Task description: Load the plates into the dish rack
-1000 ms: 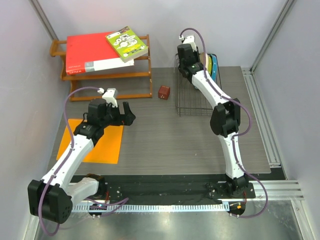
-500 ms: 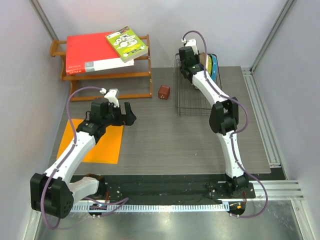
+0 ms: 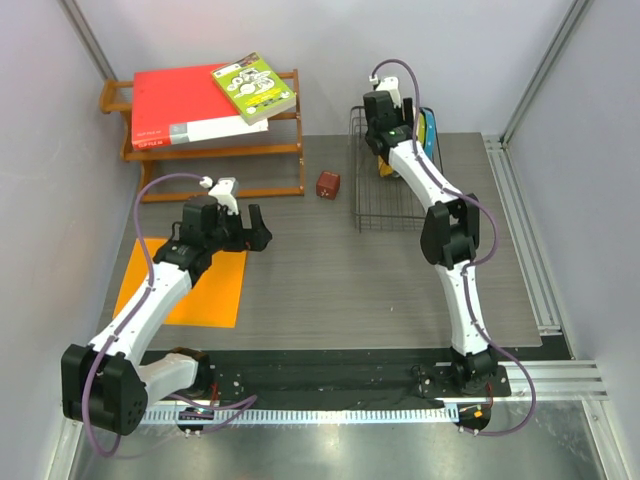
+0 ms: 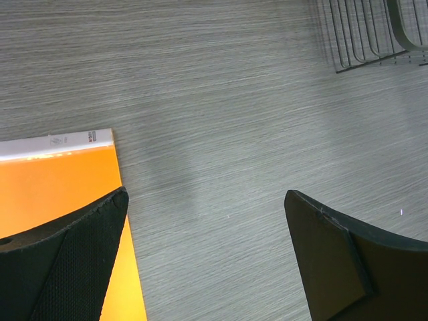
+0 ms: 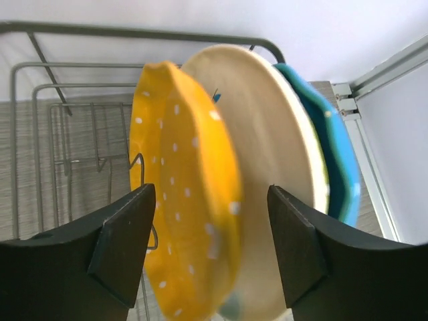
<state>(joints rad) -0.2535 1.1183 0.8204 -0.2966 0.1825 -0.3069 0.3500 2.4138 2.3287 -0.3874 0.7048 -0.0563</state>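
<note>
Orange-yellow scalloped, white-dotted plate (image 5: pixel 180 200) stands upright in the black wire dish rack (image 5: pixel 100 29), next to a smooth cream plate (image 5: pixel 267 154) and a blue scalloped plate (image 5: pixel 338 167). Right jaws spread wide astride it. Left jaws gape wide over the grey bench (image 4: pixel 234 100), beside the flat orange mat (image 4: pixel 53 174).

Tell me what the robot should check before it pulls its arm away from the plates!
1. Yellow plate stands upright in the rack: ok.
2. Right gripper has its jaws open, one on each side of that plate: ok.
3. Jaws clear of the plate's rim: cannot tell.
4. Cream plate and blue plate upright behind it: ok.
5. Left gripper has its jaws open and empty over the table: ok.
6. No plate seen waiting on the orange mat: ok.
</note>
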